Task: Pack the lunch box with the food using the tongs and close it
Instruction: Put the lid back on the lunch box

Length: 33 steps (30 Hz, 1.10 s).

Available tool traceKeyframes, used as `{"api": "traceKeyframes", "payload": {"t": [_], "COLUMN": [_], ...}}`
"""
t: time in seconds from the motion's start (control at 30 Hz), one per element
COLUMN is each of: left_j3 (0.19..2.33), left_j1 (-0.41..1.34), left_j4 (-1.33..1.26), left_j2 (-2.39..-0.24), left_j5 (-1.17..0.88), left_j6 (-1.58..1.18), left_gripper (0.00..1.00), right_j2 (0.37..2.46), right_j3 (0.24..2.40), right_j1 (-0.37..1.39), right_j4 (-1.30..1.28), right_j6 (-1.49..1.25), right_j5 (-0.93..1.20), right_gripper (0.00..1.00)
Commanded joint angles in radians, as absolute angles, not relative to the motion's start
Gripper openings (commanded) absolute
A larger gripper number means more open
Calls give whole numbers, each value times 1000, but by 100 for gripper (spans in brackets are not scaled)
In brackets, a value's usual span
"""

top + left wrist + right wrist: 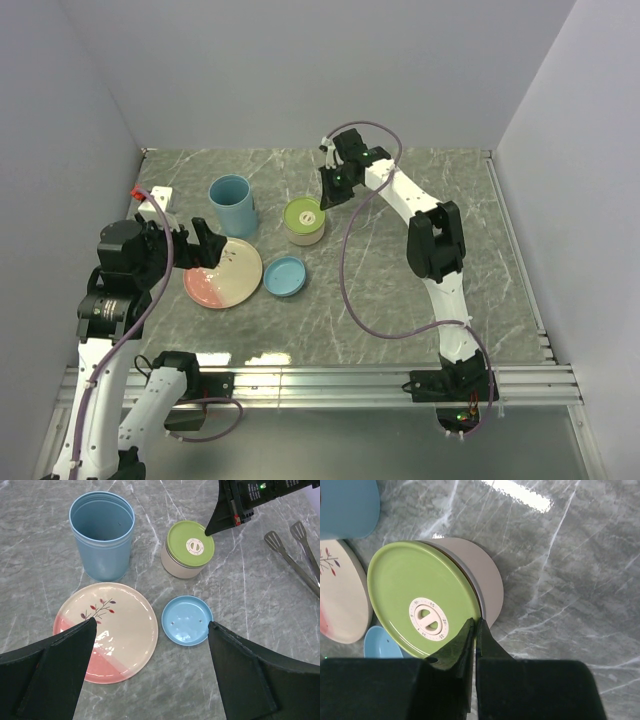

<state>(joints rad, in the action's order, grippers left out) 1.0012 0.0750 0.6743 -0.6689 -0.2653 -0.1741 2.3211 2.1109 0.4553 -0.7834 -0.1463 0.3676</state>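
The lunch box [304, 221] is a round beige tub with a green lid [420, 602] sitting on it, standing mid-table. My right gripper [476, 624] is shut, its tips over the lid's right rim [209, 531]; whether they touch it I cannot tell. The silver tongs [295, 555] lie on the table to the right of the box in the left wrist view. My left gripper [151, 622] is open above the back edge of the pink-and-cream plate [107, 630], holding nothing. The plate's face is bare. The food is out of view.
A tall empty blue cup [232, 204] stands behind the plate. A small blue dish [285, 276] lies between the plate and the box. A white block with a red tip [153, 196] sits at the far left. Grey walls close the table's back and sides.
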Motion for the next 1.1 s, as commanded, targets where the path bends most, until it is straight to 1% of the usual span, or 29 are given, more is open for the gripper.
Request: {"api": "traceKeyframes", "payload": {"t": [0.0, 0.17, 0.2, 0.33, 0.37, 0.4, 0.43, 0.5, 0.53, 0.83, 0.93, 1.07], "left_j3": [996, 994, 996, 996, 994, 993, 994, 996, 996, 996, 997, 997], "left_j1": [69, 69, 69, 69, 69, 69, 68, 68, 69, 69, 69, 68], "left_j4": [635, 630, 632, 634, 634, 634, 634, 634, 635, 637, 637, 638], "left_j2": [-660, -666, -666, -667, -667, -667, -670, -676, -678, -676, -675, -673], "left_j5": [-291, -299, -301, -310, -313, -319, -322, -330, -333, -348, -342, -344], "left_j6": [-184, -186, -184, -181, -181, -181, -181, -181, -181, -181, -172, -170], "left_gripper": [99, 99, 99, 99, 99, 99, 99, 99, 100, 100, 99, 100], "right_j2": [2324, 2353, 2367, 2359, 2355, 2352, 2350, 2339, 2335, 2177, 2109, 2109], "right_j3": [2141, 2190, 2198, 2201, 2204, 2207, 2212, 2215, 2214, 2119, 2095, 2129], "right_j1": [451, 454, 453, 453, 453, 451, 453, 451, 449, 446, 459, 509], "right_j4": [-910, -943, -954, -942, -939, -937, -936, -933, -930, -783, -724, -739], "right_j6": [-106, -94, -91, -97, -100, -100, -103, -106, -106, -127, -124, -83], "right_j5": [362, 359, 359, 374, 385, 388, 391, 390, 388, 410, 397, 310], "right_gripper": [0, 0, 3, 19, 27, 31, 39, 42, 46, 49, 45, 43]}}
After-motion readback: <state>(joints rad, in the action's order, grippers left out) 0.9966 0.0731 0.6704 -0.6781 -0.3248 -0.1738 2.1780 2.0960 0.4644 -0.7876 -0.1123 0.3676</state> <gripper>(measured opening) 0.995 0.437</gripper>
